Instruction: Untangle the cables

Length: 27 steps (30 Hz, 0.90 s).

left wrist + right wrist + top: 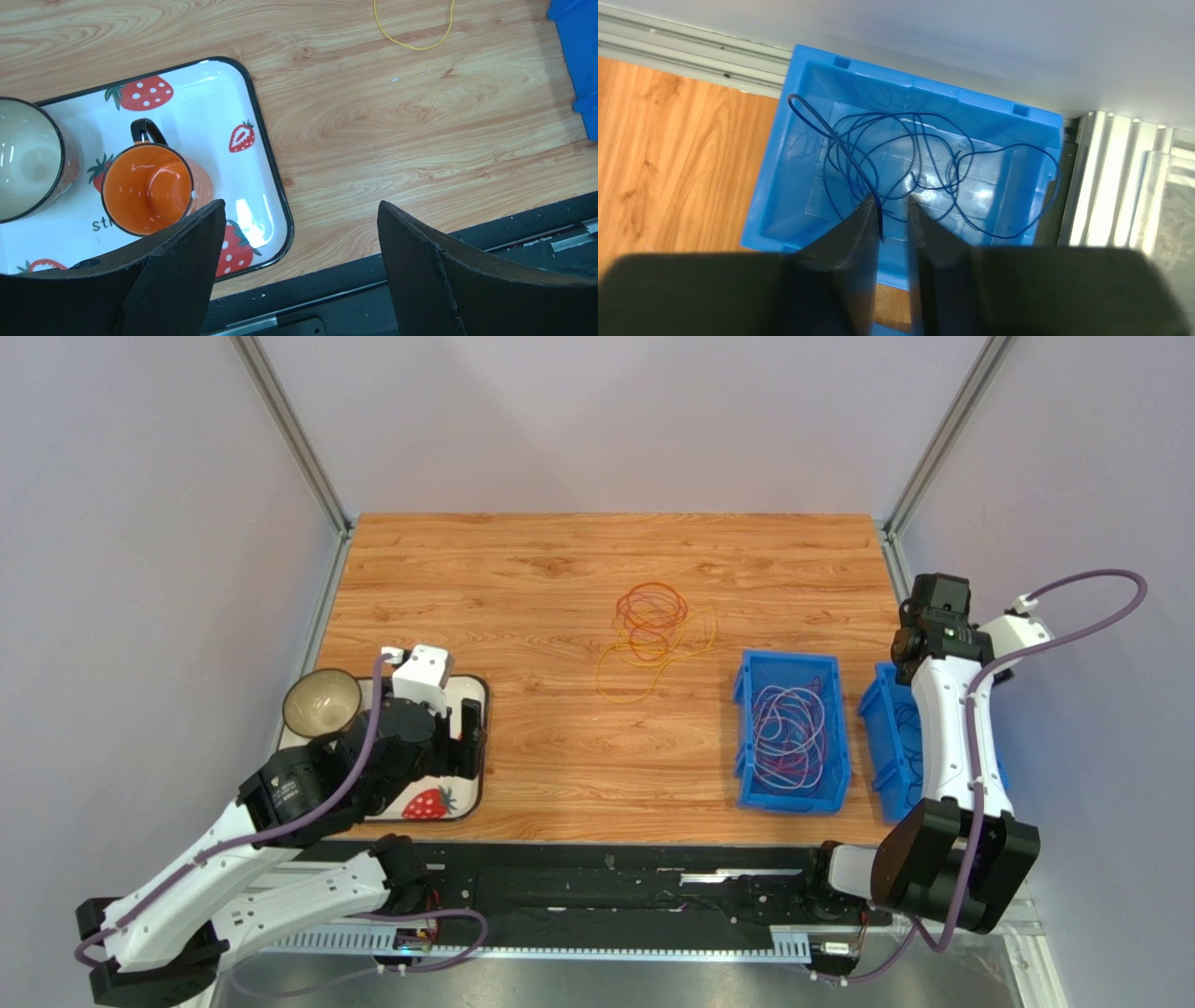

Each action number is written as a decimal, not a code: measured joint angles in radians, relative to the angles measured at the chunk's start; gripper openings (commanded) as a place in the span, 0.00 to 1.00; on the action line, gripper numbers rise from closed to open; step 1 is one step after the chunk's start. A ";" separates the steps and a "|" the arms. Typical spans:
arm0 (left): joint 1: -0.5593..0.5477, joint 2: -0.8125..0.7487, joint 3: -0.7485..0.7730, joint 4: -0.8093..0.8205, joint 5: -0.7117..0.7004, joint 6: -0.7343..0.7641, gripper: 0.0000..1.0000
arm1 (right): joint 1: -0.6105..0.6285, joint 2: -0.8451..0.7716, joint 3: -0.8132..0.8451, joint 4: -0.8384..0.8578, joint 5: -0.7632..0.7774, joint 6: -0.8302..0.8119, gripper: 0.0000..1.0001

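A tangle of thin orange, red and yellow cables (pixel 650 633) lies on the wooden table's middle. One yellow loop (pixel 414 35) shows at the top of the left wrist view. Purple and white cables (pixel 786 728) lie in a blue bin (pixel 745 742). My right gripper (pixel 909 661) hangs over a second blue bin (pixel 920 91) holding dark blue cables (pixel 934 161). Its jaws (pixel 892 201) stand a narrow gap apart, with one blue cable end resting against the left finger's inner face. My left gripper (pixel 298 231) is wide open and empty over the tray's near corner.
A strawberry-print tray (pixel 270 175) at the front left holds an orange mug (pixel 147 189) and a bowl (pixel 21 168). A black rail (pixel 617 875) runs along the table's front edge. Grey walls close in the sides and back.
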 measured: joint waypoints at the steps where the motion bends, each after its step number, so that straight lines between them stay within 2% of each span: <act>1: 0.000 0.004 0.000 0.000 0.000 0.000 0.88 | 0.000 0.007 0.010 -0.010 0.000 0.004 0.99; 9: 0.000 0.033 0.000 0.000 0.000 0.000 0.89 | 0.000 -0.042 0.023 -0.029 -0.080 -0.050 1.00; 12: 0.000 0.056 0.000 -0.001 -0.004 -0.001 0.89 | 0.002 -0.109 0.023 -0.003 -0.189 -0.100 0.99; 15: 0.000 0.093 0.000 -0.003 -0.015 -0.004 0.89 | 0.025 -0.173 0.014 0.055 -0.316 -0.151 0.92; 17: 0.000 0.124 0.002 -0.013 -0.027 -0.009 0.89 | 0.072 -0.203 0.009 0.093 -0.409 -0.187 0.91; 21: 0.000 0.179 0.005 -0.040 -0.064 -0.031 0.95 | 0.250 -0.176 0.038 0.118 -0.519 -0.261 0.95; 27: 0.000 0.208 0.005 -0.073 -0.124 -0.059 0.96 | 0.670 -0.059 0.104 0.199 -0.728 -0.403 1.00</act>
